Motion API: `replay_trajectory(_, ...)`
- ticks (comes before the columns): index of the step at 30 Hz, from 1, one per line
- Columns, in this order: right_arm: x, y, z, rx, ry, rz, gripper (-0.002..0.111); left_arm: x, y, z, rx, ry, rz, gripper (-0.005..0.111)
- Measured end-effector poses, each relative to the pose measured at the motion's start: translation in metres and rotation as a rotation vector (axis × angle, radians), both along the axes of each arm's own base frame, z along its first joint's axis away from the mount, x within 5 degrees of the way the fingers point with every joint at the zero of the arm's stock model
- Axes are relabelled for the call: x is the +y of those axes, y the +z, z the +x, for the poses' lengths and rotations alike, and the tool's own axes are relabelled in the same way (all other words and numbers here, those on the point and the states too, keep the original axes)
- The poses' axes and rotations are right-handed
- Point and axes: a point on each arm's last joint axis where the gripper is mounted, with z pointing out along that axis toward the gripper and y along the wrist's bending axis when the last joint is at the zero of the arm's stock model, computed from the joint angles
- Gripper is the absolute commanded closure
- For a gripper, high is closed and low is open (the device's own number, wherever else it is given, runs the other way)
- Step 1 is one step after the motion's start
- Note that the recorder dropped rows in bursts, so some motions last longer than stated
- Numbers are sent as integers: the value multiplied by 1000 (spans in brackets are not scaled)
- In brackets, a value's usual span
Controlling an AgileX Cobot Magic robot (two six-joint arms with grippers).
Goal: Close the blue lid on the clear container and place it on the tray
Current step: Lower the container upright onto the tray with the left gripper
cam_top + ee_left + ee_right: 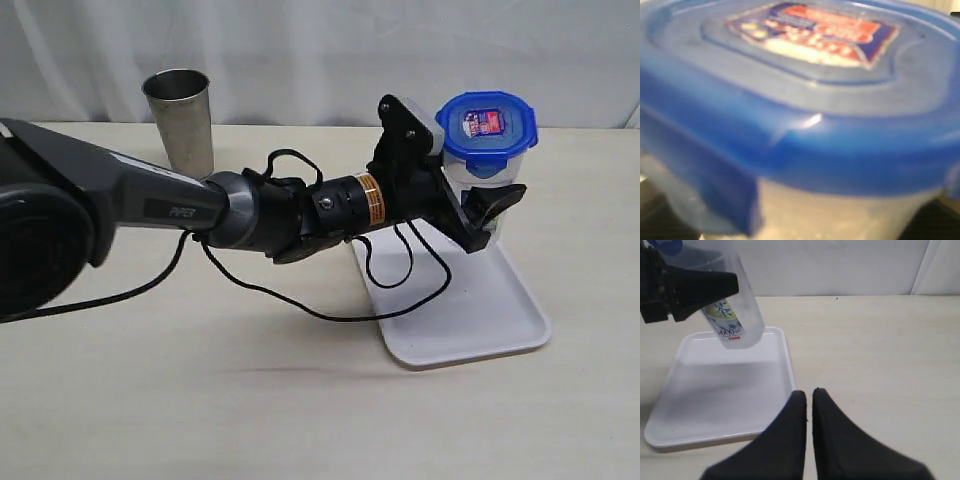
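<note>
The pale tabletop (pixel 200 400) fills the frame, and the white tray (pixel 500 310) lies right of centre. Over the tray's far end, upper right, the left claw (pixel 478 200) stands wide, clamped across the clear container (pixel 740 315) just under its rim; whether the base touches the tray I cannot tell. The blue lid (pixel 487 122) sits on top. The container looks empty, stiff, slick-walled and tall, so probably light but tippy: grip the body, not the flaps. The right claw (pixel 809 405) is shut and empty

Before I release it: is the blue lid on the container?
On. The blue lid caps the clear container, overlapping its rim; whether its flaps are snapped, cannot tell.
</note>
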Motion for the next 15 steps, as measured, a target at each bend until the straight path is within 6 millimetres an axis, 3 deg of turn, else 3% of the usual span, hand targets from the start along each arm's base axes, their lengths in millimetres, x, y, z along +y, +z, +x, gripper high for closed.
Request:
replay_trajectory(6, 0, 0, 0, 0, 0, 0, 104, -4, -35, 8, 84, 30, 52, 107)
replay_trajectory(15, 0, 0, 0, 0, 0, 0, 104, -5, -41, 7, 75, 13, 106, 107)
